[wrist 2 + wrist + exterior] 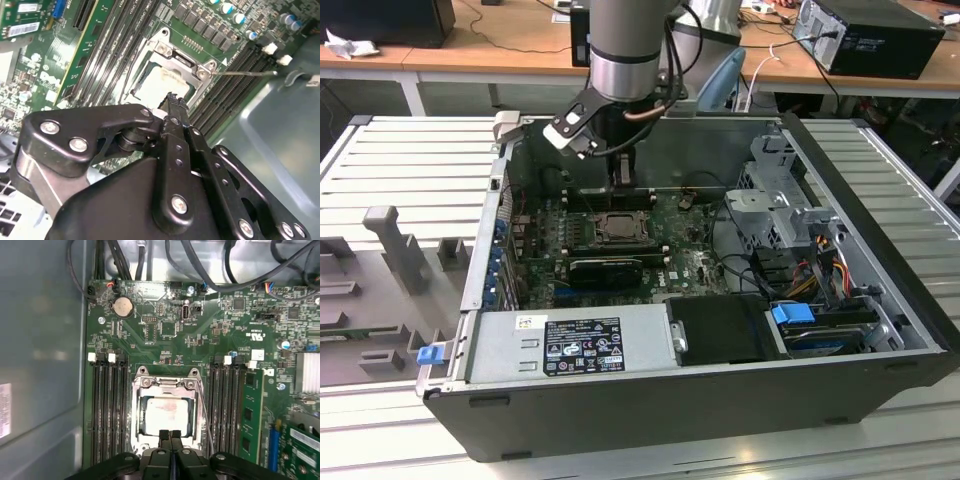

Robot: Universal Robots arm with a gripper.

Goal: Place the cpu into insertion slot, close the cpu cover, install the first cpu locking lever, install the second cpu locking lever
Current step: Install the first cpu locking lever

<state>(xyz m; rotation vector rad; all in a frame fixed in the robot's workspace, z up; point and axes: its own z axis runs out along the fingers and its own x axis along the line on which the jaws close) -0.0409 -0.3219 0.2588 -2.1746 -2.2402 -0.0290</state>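
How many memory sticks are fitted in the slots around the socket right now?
1. A green memory stick stands farthest from the socket on one side; the other slots look empty. The gripper hides their near ends.

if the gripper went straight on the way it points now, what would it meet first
Likely the thin silver metal cpu cover, at the frame edge beside the pale square cpu in its window. The shut gripper points down there in the first wrist view; depth is unclear.
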